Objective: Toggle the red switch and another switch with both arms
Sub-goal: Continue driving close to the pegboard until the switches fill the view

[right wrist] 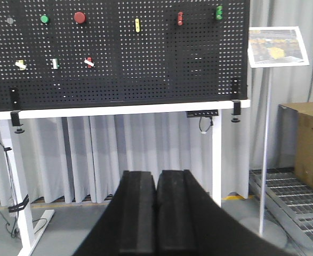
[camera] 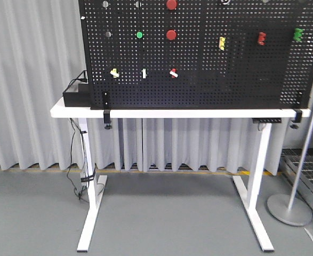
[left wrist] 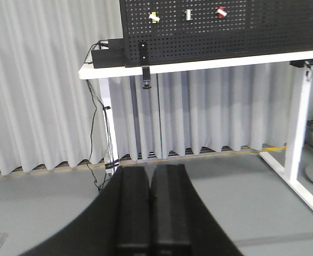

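Approach seems not yet begun: the left gripper (left wrist: pixel 150 176) and right gripper (right wrist: pixel 156 178) are low and well apart from the pegboard (camera: pixel 209 80), each with fingers pressed together, holding nothing. The red switch (camera: pixel 173 73) sits in the board's lowest row, left of centre in the front view. The pale yellow toggle (camera: pixel 114 72) lies further left, with a white toggle (camera: pixel 144 73) between them. Next, each arm must rise and reach forward. The table (camera: pixel 199 113) edge juts out below, and round red buttons (camera: pixel 171 34) sit above.
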